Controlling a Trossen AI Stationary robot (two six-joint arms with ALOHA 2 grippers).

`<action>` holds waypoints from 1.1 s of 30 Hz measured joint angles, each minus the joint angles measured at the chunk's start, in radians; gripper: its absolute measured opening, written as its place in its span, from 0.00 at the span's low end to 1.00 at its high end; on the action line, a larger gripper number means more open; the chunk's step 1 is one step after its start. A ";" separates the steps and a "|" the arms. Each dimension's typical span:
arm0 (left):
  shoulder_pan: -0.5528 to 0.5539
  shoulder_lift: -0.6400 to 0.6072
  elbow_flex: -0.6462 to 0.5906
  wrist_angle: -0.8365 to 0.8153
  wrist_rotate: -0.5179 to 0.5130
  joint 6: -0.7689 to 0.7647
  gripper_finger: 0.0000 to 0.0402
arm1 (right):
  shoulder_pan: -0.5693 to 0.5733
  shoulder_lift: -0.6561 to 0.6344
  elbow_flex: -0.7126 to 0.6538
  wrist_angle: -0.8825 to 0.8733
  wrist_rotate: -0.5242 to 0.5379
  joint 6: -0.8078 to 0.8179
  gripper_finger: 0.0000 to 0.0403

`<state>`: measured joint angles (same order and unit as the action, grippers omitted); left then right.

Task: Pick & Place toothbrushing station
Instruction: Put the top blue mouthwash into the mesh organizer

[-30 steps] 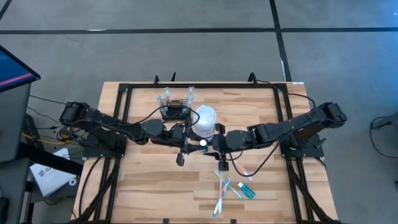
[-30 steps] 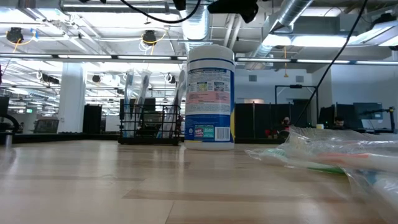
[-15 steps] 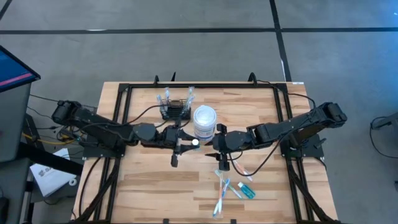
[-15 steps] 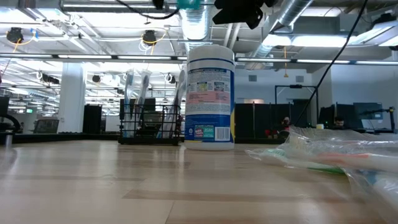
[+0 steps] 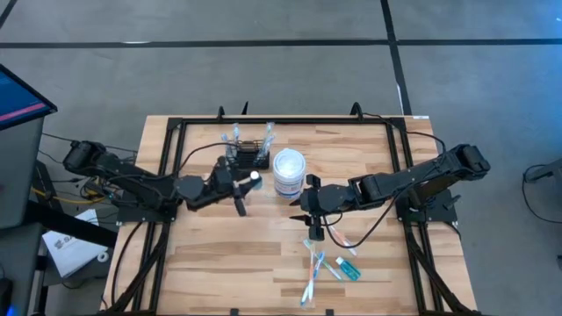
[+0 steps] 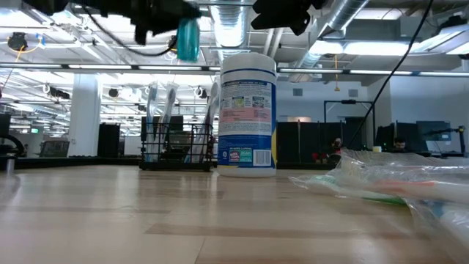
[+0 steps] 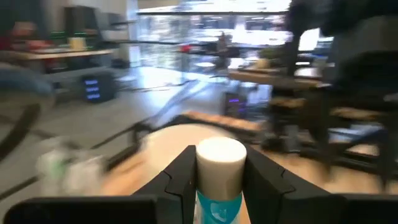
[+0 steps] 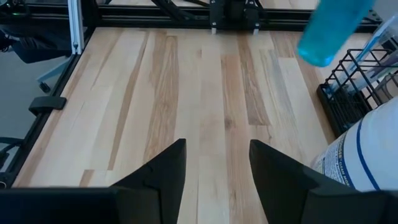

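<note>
Wire-mesh toothbrushing station [image 5: 248,157], upper centre, looks light, rigid; grip its rim. Left end effector [image 5: 239,185] clamps a teal tube [image 6: 187,38]; right end effector [image 5: 307,204] gapes empty.

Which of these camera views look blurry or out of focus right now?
Left wrist view: background smeared, only the white-capped teal tube in the claw is sharp. Low view: clear wrappers up close are soft. Right wrist view: the teal tube is blurred. High view: sharp.

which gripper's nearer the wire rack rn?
Left. The left gripper, shut on a teal tube, hangs just beside the wire rack. The right gripper sits past the white tub, empty.
</note>
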<state>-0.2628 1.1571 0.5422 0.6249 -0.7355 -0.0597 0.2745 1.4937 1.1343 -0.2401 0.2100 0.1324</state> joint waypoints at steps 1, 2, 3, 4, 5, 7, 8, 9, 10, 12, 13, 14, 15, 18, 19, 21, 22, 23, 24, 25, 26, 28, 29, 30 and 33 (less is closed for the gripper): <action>0.000 0.000 -0.006 0.003 -0.041 -0.001 0.22 | 0.000 0.000 0.000 0.000 0.000 0.000 0.41; 0.000 0.001 -0.011 0.008 -0.076 -0.001 0.22 | 0.000 0.000 0.000 0.000 0.000 0.000 0.41; 0.000 0.001 -0.016 0.011 -0.109 -0.001 0.22 | 0.000 0.000 0.000 0.000 0.000 0.001 0.41; 0.000 0.003 -0.019 0.011 -0.137 -0.001 0.22 | 0.000 0.000 0.000 -0.001 0.000 0.001 0.41; 0.002 0.009 -0.021 0.012 -0.162 -0.001 0.22 | 0.000 0.000 0.000 -0.004 0.000 0.001 0.41; 0.010 0.017 -0.027 0.013 -0.196 -0.001 0.22 | 0.000 0.000 0.000 -0.008 0.000 0.001 0.40; 0.016 0.019 -0.033 0.017 -0.205 -0.006 0.22 | 0.000 0.000 0.000 -0.008 0.000 0.001 0.40; 0.026 0.023 -0.038 0.022 -0.210 -0.018 0.22 | 0.000 0.000 0.000 -0.009 0.000 0.003 0.40; 0.039 0.030 -0.045 0.030 -0.210 -0.030 0.22 | 0.000 0.000 0.000 -0.011 0.000 0.003 0.40; 0.068 0.039 -0.066 0.047 -0.216 -0.055 0.22 | 0.000 0.000 0.000 -0.013 0.000 0.003 0.39; 0.083 0.046 -0.074 0.067 -0.216 -0.065 0.22 | 0.000 0.000 0.000 -0.014 0.000 0.003 0.39; 0.098 0.051 -0.085 0.085 -0.216 -0.075 0.22 | 0.000 0.000 0.000 -0.014 0.000 0.003 0.39; 0.112 0.055 -0.094 0.095 -0.217 -0.079 0.22 | 0.000 0.000 0.000 -0.015 0.000 0.003 0.39; 0.148 0.073 -0.116 0.147 -0.215 -0.080 0.22 | 0.000 0.000 0.001 -0.018 0.000 0.002 0.38; 0.158 0.076 -0.120 0.165 -0.217 -0.080 0.22 | 0.000 0.000 0.001 -0.018 0.000 0.002 0.38; 0.175 0.087 -0.120 0.181 -0.212 -0.080 0.23 | 0.000 0.000 0.001 -0.018 0.000 0.002 0.37; 0.182 0.094 -0.120 0.184 -0.213 -0.080 0.23 | 0.000 0.000 0.001 -0.018 0.000 0.000 0.37; 0.188 0.107 -0.120 0.194 -0.213 -0.081 0.23 | 0.000 0.000 0.001 -0.019 0.000 0.000 0.37; 0.194 0.121 -0.120 0.203 -0.212 -0.080 0.23 | 0.000 0.000 0.001 -0.021 0.000 0.000 0.37; 0.201 0.133 -0.120 0.207 -0.212 -0.080 0.23 | 0.000 0.000 0.001 -0.023 0.000 -0.001 0.37; 0.207 0.147 -0.120 0.216 -0.212 -0.080 0.23 | 0.000 0.000 0.001 -0.022 0.000 -0.001 0.37; 0.218 0.187 -0.120 0.248 -0.212 -0.080 0.23 | 0.000 0.000 0.001 -0.022 0.000 -0.006 0.37; 0.224 0.203 -0.120 0.256 -0.213 -0.080 0.23 | 0.000 0.000 0.001 -0.022 0.000 -0.008 0.37; 0.230 0.220 -0.121 0.273 -0.213 -0.079 0.23 | 0.000 0.000 0.001 -0.022 0.000 -0.008 0.37; 0.252 0.258 -0.121 0.321 -0.213 -0.078 0.23 | 0.000 0.000 0.001 -0.026 0.000 -0.008 0.36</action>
<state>-0.0110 1.4147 0.4217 0.9459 -0.9486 -0.1380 0.2748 1.4937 1.1351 -0.2666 0.2102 0.1242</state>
